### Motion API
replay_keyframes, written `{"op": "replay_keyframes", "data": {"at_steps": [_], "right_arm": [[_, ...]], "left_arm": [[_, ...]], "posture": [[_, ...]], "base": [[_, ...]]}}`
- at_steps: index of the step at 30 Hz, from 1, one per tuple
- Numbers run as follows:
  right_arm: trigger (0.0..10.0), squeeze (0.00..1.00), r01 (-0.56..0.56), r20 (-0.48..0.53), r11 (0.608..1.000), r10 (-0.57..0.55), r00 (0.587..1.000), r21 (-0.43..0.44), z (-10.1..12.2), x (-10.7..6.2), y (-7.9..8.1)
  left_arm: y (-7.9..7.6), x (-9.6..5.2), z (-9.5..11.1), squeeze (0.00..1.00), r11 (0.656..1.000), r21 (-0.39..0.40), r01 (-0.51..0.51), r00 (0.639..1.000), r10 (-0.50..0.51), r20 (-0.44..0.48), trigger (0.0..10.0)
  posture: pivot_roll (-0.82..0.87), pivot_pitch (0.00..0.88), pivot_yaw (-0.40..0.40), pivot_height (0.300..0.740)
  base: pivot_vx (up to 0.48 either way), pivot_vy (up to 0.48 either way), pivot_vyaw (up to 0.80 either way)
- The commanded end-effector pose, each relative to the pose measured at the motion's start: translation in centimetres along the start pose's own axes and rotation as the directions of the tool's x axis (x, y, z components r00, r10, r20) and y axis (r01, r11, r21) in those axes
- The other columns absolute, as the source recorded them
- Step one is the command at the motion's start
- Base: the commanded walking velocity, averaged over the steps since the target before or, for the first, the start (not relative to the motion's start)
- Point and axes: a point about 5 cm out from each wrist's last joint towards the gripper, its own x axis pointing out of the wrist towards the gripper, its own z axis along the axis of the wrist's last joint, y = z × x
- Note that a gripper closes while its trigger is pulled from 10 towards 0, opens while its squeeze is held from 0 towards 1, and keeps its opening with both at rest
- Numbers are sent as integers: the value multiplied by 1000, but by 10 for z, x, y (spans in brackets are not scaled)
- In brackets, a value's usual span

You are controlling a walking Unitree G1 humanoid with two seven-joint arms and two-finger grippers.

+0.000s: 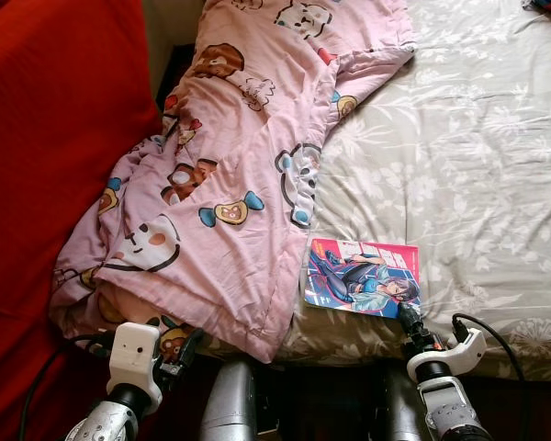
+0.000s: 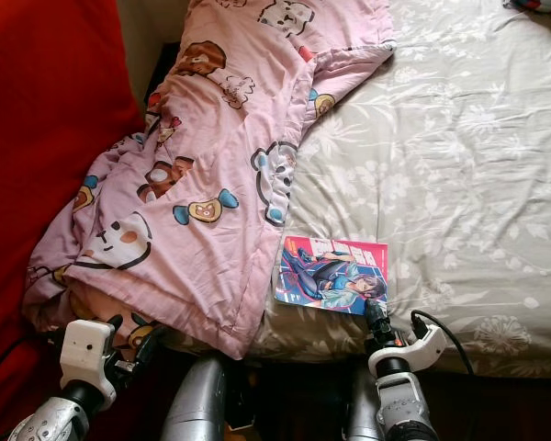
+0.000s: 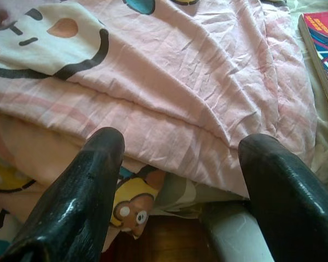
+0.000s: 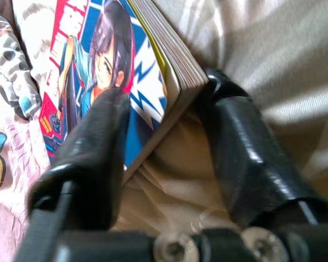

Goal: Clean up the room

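Clearly, book: one comic book with a bright illustrated cover lies flat on the bed, near its front edge, just beside the quilt's hem.
Right gripper: the right gripper has a corner of the book between its two black fingers, one over the cover and one on the sheet beside the pages (not closed on that corner, as the right wrist view shows).
Quilt: one pink quilt printed with cartoon animals is crumpled along the bed's left side, its lower end hanging over the edge.
Left gripper: the left gripper hovers at the quilt's hanging hem, its two fingers spread and empty.
Bed cover: one pale floral sheet.
Red surface: one red mass lies left of the quilt.
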Motion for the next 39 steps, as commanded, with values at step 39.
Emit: {"op": "replay_keyframes", "data": {"at_steps": [39], "right_arm": [[0,0,-98,122,795,212,970,-598,24,7,57]], "left_arm": [[6,55,-16,0,972,-156,-174,983,182,38,10000]], "posture": [[-55,86,54,615]], "base": [[0,0,0]]}}
